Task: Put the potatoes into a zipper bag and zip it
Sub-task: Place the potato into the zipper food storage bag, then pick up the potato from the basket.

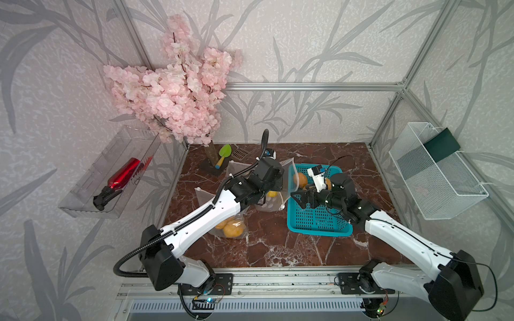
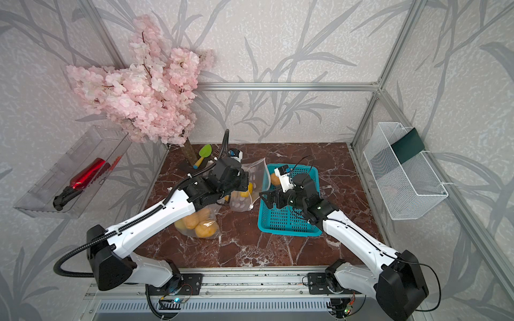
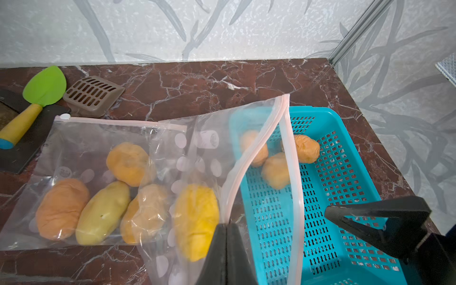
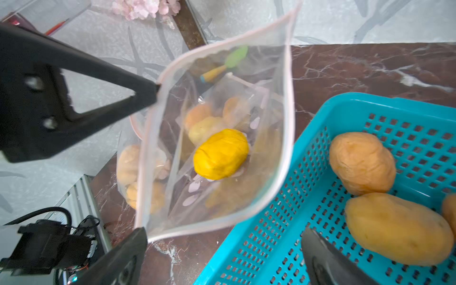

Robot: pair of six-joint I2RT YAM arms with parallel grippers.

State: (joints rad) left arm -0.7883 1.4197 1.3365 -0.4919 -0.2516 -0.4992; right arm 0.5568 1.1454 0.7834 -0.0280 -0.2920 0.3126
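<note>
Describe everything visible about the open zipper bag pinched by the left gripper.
The open zipper bag is clear, soft plastic with pale oval prints and a pink-edged zip rim. It stands on the marble table beside the teal basket, mouth gaping. The shut left gripper pinches one rim edge. One bright yellow potato lies inside.

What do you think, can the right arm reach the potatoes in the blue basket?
Probably yes. The right gripper hangs open at the teal basket's edge, near the potatoes, with nothing lying between them. The left gripper pinches the zipper bag off to one side.
</note>
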